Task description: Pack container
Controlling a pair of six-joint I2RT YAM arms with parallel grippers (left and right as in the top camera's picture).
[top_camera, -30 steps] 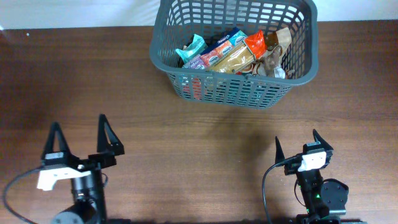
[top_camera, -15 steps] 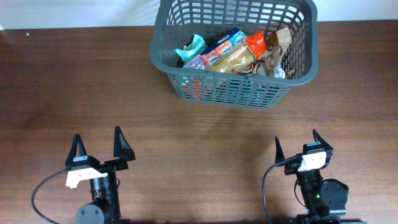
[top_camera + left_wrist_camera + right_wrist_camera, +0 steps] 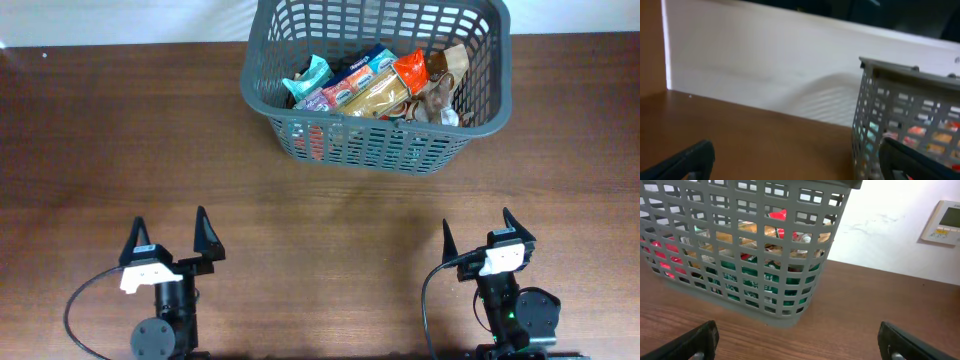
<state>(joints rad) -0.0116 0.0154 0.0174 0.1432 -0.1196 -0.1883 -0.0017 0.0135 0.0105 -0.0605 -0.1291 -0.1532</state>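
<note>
The container (image 3: 470, 120) is a dark grey lattice basket at the table's far middle-right, holding several colourful snack packets (image 3: 375, 88). It also fills the upper left of the right wrist view as the container (image 3: 745, 307), and shows at the right edge of the left wrist view as the container (image 3: 862, 125). My left gripper (image 3: 171, 235) stands open near the front edge at the left, nothing between its fingers. My right gripper (image 3: 476, 232) stands open near the front edge at the right, likewise with nothing in it. Both are well short of the basket.
The brown wooden table (image 3: 120, 130) runs to a white wall (image 3: 765, 60) at the back. A white remote-like device (image 3: 942, 222) hangs on the wall at the far right. Black cables loop beside each arm base.
The left arm has slid to the right along the front edge, its gripper staying open. The right arm and the basket have not moved.
</note>
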